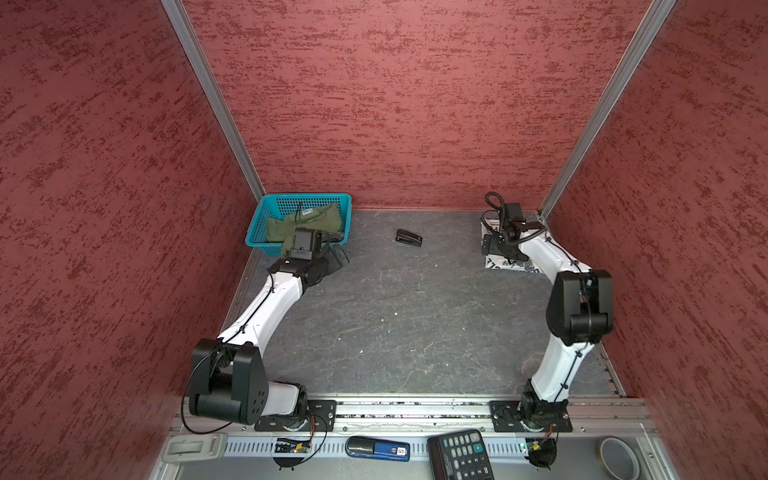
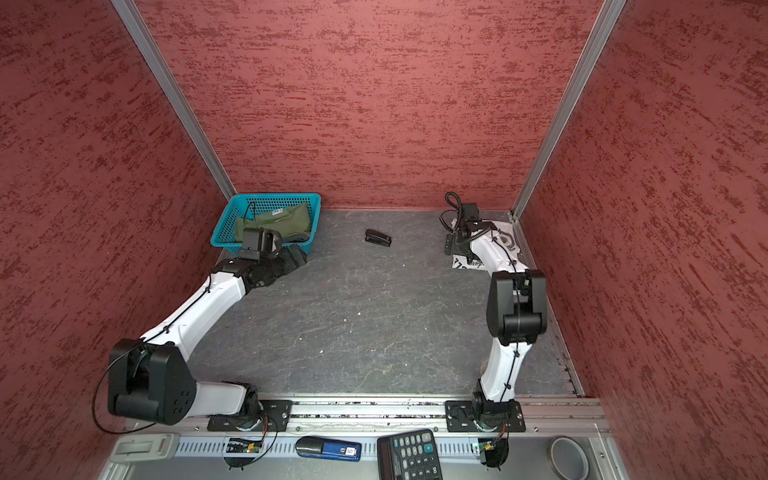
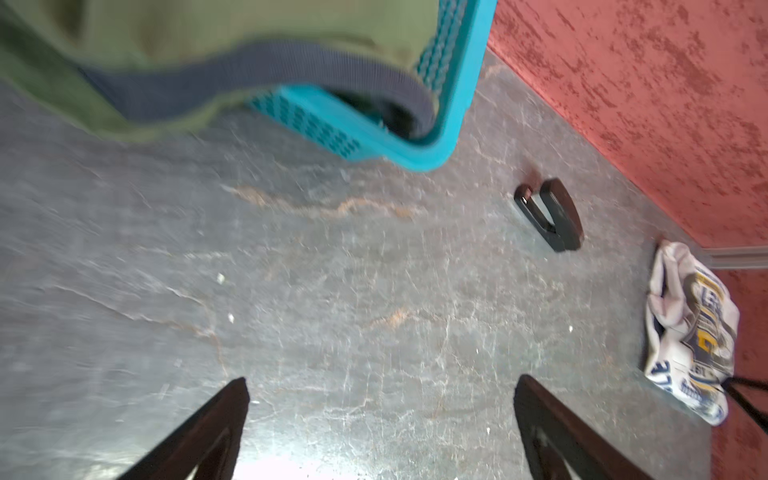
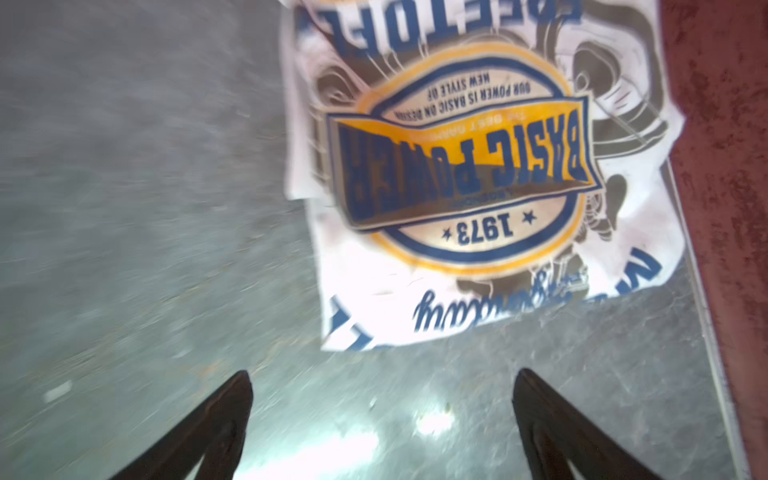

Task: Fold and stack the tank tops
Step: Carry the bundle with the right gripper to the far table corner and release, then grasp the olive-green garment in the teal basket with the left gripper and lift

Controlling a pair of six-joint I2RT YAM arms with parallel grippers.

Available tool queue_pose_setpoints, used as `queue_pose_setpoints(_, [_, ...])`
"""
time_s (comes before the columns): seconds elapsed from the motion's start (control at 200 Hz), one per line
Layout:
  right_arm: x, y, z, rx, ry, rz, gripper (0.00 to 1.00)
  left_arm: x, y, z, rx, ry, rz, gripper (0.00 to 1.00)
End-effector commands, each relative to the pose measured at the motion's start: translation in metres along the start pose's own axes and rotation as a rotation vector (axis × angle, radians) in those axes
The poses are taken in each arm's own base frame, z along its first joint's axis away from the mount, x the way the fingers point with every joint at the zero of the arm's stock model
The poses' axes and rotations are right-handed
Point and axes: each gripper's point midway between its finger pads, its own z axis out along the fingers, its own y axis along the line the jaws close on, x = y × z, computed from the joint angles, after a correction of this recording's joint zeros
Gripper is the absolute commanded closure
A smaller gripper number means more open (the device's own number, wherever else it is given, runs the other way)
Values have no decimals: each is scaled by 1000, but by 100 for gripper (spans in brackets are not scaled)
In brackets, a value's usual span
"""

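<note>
both tank tops look light, limp and prone to sag and bunch when lifted, so a pinch on a trimmed strap or hem edge seems the safest hold; the olive tank top (image 1: 309, 222) lies crumpled in the teal basket (image 1: 307, 195) at the far left, a fold with dark grey-blue trim spilling over the near rim; the white tank top (image 4: 457, 166) sits bunched in the far right corner beside the wall, its blue-and-yellow "basic power" emblem facing up; the left gripper (image 3: 382, 380) hangs empty, jaws wide apart, by the basket's near right corner; the right gripper (image 4: 382, 374) is likewise spread and empty, just above the white cloth; a small black stapler (image 1: 408, 238) lies between them.
</note>
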Motion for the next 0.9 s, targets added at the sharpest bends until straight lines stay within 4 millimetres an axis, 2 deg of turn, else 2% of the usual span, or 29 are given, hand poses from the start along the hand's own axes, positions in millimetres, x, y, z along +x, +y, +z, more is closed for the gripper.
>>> queue_pose_setpoints(0.0, [-1,35,-51,-255,-96,60,1,-32,20,-9,-169,-61,44,0])
queue_pose_setpoints(0.12, [22,55,-85,-436,-140,84,1,-72,29,-10,-267,-114,38,0])
queue_pose_setpoints(0.145, [30,58,-85,-461,-130,87,1,-78,32,-9,-290,-118,35,0])
queue_pose_setpoints(0.165, [30,60,-97,-490,-157,89,1,-85,32,-8,-298,-125,37,0])
queue_pose_setpoints(0.291, [59,72,-114,-615,-149,104,1,-116,37,16,-355,-99,52,0])
queue_pose_setpoints(0.371, [82,81,-116,-676,-118,105,1,-131,48,38,-424,-73,41,1])
queue_pose_setpoints(0.471, [110,84,-106,-701,-68,104,1,-143,62,67,-446,-42,12,3])
queue_pose_setpoints(0.516, [121,83,-100,-696,-46,109,1,-143,69,83,-450,-10,-5,5])
queue_pose_setpoints(0.606, [137,82,-92,-696,-13,111,1,-138,70,116,-404,61,-12,11])
queue_pose_setpoints(0.681, [144,81,-87,-692,-2,110,1,-131,68,140,-369,123,-21,26])
queue_pose_setpoints(0.741, [147,80,-82,-684,7,106,1,-127,67,154,-333,167,-39,51])
queue_pose_setpoints(0.842, [149,80,-78,-674,15,105,2,-138,58,155,-277,154,-54,91])
queue_pose_setpoints(0.877, [148,79,-77,-672,13,105,2,-144,54,150,-262,136,-54,100])
queue_pose_setpoints(0.897, [148,79,-77,-670,13,106,2,-148,51,146,-252,122,-53,100])
